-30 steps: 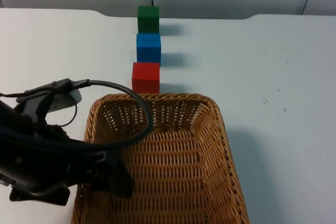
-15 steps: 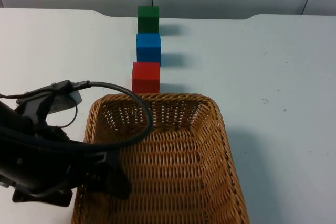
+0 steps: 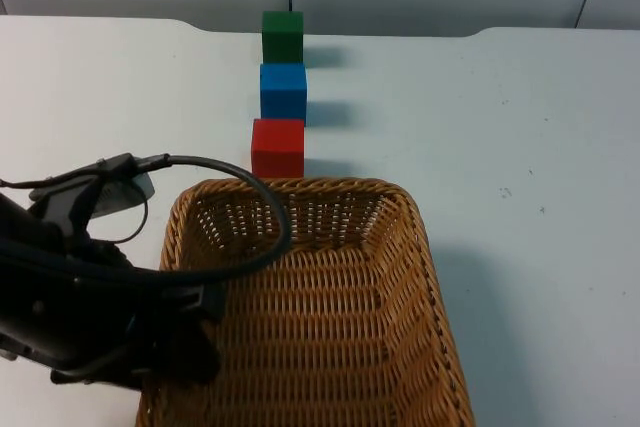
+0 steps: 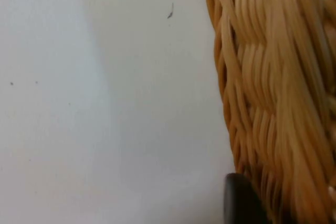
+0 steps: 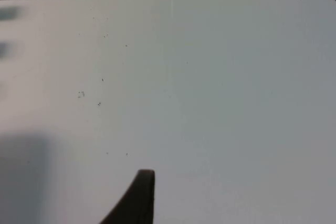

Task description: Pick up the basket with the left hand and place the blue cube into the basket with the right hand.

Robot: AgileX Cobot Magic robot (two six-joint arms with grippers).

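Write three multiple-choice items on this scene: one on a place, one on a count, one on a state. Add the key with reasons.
1. Which cube lies nearest the wicker basket?
A. green
B. blue
C. red

2. How many cubes stand on the table?
A. two
B. three
C. four

3. What does the basket hold?
A. nothing
B. the blue cube
C. two cubes

Key: 1 C, the red cube sits just beyond the rim, the blue cube and green cube farther; 2 B, one row of three; 3 A, bare weave inside, left gripper at its left rim.
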